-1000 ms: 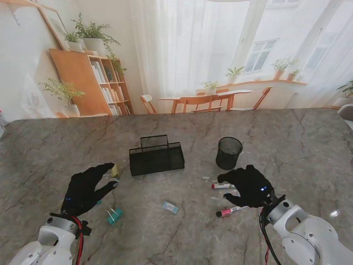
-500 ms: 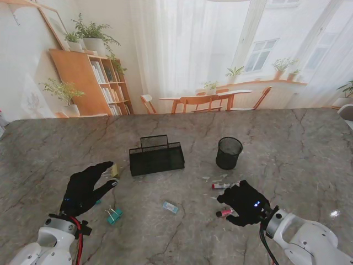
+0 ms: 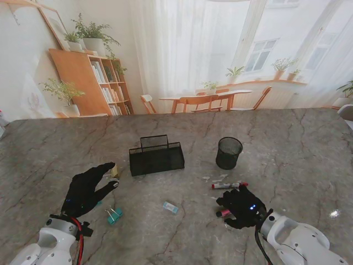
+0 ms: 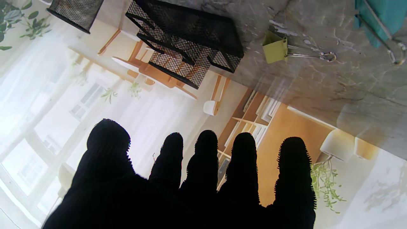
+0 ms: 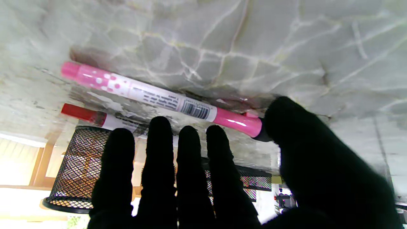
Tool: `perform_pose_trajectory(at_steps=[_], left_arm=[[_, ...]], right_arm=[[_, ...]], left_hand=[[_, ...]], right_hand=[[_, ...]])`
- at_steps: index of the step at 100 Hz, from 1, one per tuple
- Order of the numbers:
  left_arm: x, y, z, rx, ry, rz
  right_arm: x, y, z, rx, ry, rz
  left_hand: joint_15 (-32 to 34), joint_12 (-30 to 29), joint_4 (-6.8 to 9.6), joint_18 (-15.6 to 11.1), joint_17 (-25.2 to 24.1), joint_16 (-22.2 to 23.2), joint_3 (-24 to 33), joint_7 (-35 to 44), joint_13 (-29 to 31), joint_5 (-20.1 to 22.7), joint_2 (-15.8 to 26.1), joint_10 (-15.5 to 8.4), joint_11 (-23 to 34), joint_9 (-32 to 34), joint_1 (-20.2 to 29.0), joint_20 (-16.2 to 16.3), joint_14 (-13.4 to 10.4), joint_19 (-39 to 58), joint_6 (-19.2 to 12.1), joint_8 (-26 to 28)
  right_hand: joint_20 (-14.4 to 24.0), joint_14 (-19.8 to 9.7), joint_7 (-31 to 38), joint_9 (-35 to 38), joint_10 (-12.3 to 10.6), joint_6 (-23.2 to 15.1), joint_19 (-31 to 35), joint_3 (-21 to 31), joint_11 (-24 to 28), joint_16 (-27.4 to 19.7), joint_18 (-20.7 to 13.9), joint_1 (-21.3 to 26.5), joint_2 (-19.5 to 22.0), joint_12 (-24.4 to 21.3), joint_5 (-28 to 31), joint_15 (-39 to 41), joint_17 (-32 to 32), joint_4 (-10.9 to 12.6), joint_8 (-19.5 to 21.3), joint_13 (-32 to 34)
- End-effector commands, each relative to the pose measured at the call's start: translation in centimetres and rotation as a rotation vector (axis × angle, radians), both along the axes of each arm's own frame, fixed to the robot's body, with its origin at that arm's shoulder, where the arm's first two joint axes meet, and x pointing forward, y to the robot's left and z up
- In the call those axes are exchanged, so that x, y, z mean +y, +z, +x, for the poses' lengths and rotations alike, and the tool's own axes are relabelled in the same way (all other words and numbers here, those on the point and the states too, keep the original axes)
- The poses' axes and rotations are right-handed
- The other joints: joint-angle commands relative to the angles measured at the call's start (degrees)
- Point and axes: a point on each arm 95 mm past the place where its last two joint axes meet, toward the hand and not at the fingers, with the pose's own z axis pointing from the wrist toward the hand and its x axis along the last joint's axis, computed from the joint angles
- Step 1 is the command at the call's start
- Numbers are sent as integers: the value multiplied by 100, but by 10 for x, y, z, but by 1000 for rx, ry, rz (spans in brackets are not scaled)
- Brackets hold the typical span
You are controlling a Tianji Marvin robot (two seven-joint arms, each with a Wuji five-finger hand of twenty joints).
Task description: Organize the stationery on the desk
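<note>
My right hand (image 3: 241, 206) hovers low over a pink marker (image 5: 165, 100) that lies flat on the marble table (image 3: 298, 149). Its fingers are straight and apart, and the thumb (image 5: 305, 143) touches the marker's dark end. Only the pink tip (image 3: 222, 213) shows in the stand view. A red-capped marker (image 3: 229, 185) lies just beyond, in front of the round black mesh cup (image 3: 228, 153). My left hand (image 3: 88, 187) rests open, holding nothing, near a yellow binder clip (image 3: 115, 171) and a teal binder clip (image 3: 115, 215).
A black mesh desk organizer (image 3: 156, 156) stands at the table's middle, also in the left wrist view as organizer (image 4: 187, 41). A small pale blue item (image 3: 170, 207) lies nearer to me than it. A small white scrap (image 3: 334, 212) sits far right.
My right hand has pulled back toward me and slightly left, from over the red marker down to the pink marker. The left hand has stayed put.
</note>
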Motion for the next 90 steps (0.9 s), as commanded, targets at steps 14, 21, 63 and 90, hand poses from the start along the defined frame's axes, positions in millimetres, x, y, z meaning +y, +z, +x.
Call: perform_pose_trajectory(at_steps=[14,21,63,90], left_arm=[[-4,2,-9,-31,-8,0],[-2,1,-8,-27,-2,4],[-2,-2,-5,-10,4,1],[-3,-3,-6,-11,2,6]], right_arm=[[-9,-17,-5,67,-24,-21],[-11,-20,-3,88,-18,-26],[-18,-37,5,170,-16,-18],[-18,-38,10,209,7,-6]], left_hand=[[79,36,134,-32,-10,64,-51,78,89,136,167,-80,26,75,61,176,-82,66,-47,34],[73,35,132,-40,-33,64,-51,76,71,131,156,-77,22,66,66,176,-69,66,-47,34],[82,40,134,-47,-48,76,-48,78,77,134,164,-77,24,60,87,177,-68,80,-39,36],[92,43,134,-46,-39,86,-50,82,89,141,163,-83,25,64,91,180,-65,96,-34,40]], right_hand=[[46,52,63,87,46,51,229,-76,143,-8,115,169,-159,25,49,139,27,0,223,31],[49,36,94,123,38,49,237,-55,154,-6,109,169,-159,14,92,160,73,2,245,65],[47,-287,937,1262,-420,-606,231,813,136,-26,36,592,-526,-267,952,257,774,-87,-36,913],[21,-392,1440,1426,-559,-812,208,961,35,19,-14,454,-723,-188,939,232,874,-177,-362,1042]])
